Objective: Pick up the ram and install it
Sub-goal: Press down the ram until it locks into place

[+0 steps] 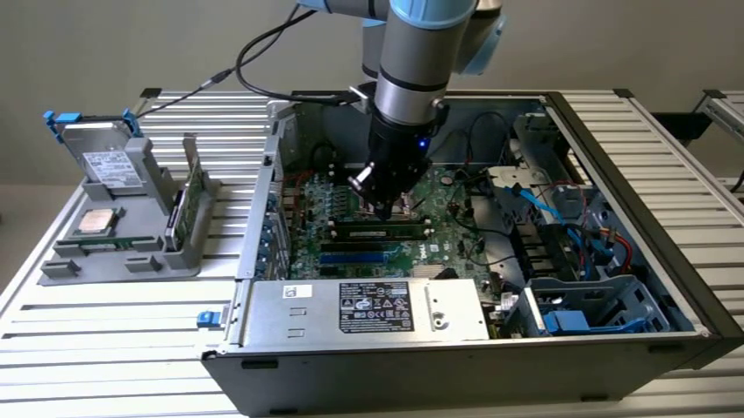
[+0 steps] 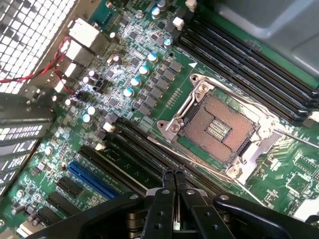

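Observation:
The ram (image 1: pixel 378 232) is a long green stick with a white label. It lies along a black slot on the motherboard (image 1: pixel 348 261) inside the open computer case. My gripper (image 1: pixel 382 206) hangs straight down just above and behind the stick. Its two black fingers are pressed together with nothing between them. In the wrist view the shut gripper (image 2: pixel 174 175) hovers over a row of long black slots (image 2: pixel 134 152) beside the empty processor socket (image 2: pixel 219 127). I cannot tell whether the fingertips touch the ram.
A grey holder (image 1: pixel 70 261) outside the case on the exterior view's left carries a square silver chip (image 1: pixel 96 222), an upright green card (image 1: pixel 180 213) and a drive (image 1: pixel 107 161). The power supply (image 1: pixel 366 306), case walls, drive cage (image 1: pixel 587 305) and loose cables (image 1: pixel 558 218) hem the board in.

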`<state>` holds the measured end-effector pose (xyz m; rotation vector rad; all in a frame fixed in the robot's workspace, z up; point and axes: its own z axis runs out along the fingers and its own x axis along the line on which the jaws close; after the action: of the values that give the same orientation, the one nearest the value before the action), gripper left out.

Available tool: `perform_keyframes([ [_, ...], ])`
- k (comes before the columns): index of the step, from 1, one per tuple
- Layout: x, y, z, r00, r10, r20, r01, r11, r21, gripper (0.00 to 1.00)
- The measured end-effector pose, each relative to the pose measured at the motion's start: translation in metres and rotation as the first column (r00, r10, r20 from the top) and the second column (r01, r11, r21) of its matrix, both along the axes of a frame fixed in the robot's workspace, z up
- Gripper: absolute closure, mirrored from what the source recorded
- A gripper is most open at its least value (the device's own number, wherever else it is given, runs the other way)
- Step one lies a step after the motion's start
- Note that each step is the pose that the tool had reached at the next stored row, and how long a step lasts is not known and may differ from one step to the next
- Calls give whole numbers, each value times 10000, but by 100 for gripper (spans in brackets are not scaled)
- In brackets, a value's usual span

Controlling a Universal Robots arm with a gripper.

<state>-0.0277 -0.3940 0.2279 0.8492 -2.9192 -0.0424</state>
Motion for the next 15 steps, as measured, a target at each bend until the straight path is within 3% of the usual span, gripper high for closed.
perform_keyframes([
  [7, 0, 0, -1, 9940, -1094, 0, 1094, 9940, 0, 90],
  [11, 0, 0, -1, 9851, -1718, 0, 1718, 9851, 0, 90],
  [15, 0, 0, -2, 9725, -2330, 0, 2330, 9725, 0, 90],
])
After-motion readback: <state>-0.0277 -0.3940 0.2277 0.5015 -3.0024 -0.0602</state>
